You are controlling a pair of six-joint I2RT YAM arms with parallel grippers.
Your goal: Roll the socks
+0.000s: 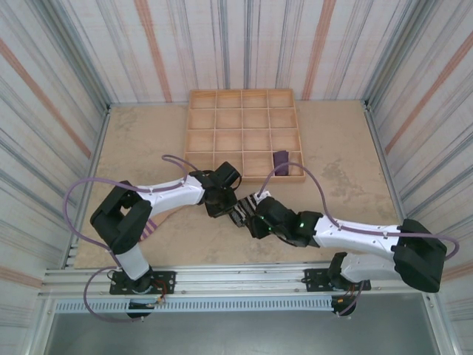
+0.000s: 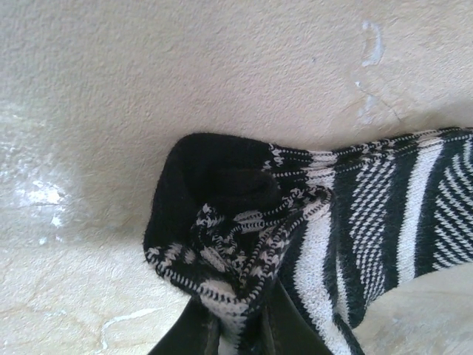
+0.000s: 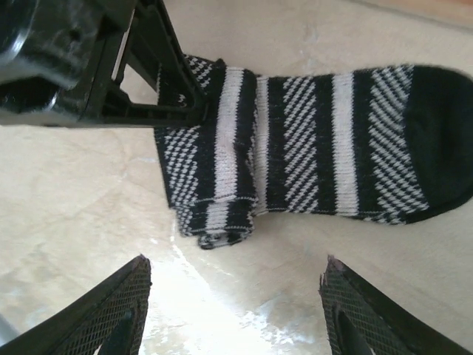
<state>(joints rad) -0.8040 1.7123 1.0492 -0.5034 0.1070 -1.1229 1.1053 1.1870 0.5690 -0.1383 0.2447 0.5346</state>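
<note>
Folded end of the striped sock (image 3: 310,140) is being pinched by the left claw (image 2: 236,336), likely anchoring the roll, while the right claw (image 3: 236,266) is being held open beside it.

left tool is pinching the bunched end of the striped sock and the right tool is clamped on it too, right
No: the right tool is open and clear of the striped sock, per the right wrist view. The left tool does pinch the bunched end.
</note>
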